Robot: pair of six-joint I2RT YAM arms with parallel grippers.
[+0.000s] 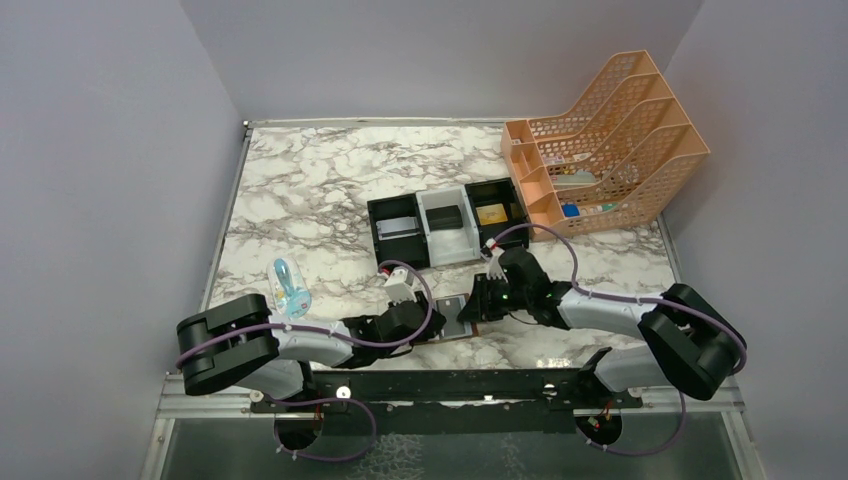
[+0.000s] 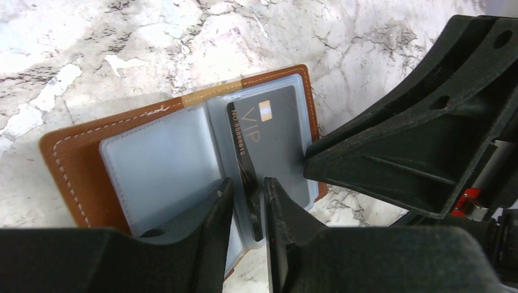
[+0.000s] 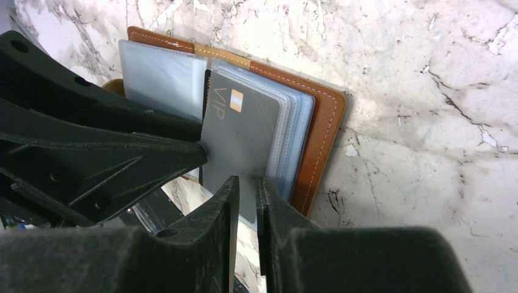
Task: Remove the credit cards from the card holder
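The brown card holder (image 1: pixel 452 322) lies open on the marble between both grippers, its pale blue pockets up (image 2: pixel 73 165) (image 3: pixel 324 122). A dark grey "VIP" credit card (image 2: pixel 275 134) (image 3: pixel 238 140) sits in a pocket, and its dark bare edge sticks out toward the spine. My left gripper (image 1: pixel 432 322) (image 2: pixel 244 201) is closing on that bare edge. My right gripper (image 1: pixel 480 305) (image 3: pixel 246 195) is closed on the near edge of the pocket leaf that holds the card. A gold-tan card (image 1: pixel 491 213) lies in the tray's right compartment.
The black-and-white three-compartment tray (image 1: pixel 440 240) stands behind the card holder, with a small black block (image 1: pixel 445 215) in the middle and a grey flat item (image 1: pixel 397 228) on the left. An orange file rack (image 1: pixel 610 140) is at the back right. A small blue bottle (image 1: pixel 289 285) lies at the left.
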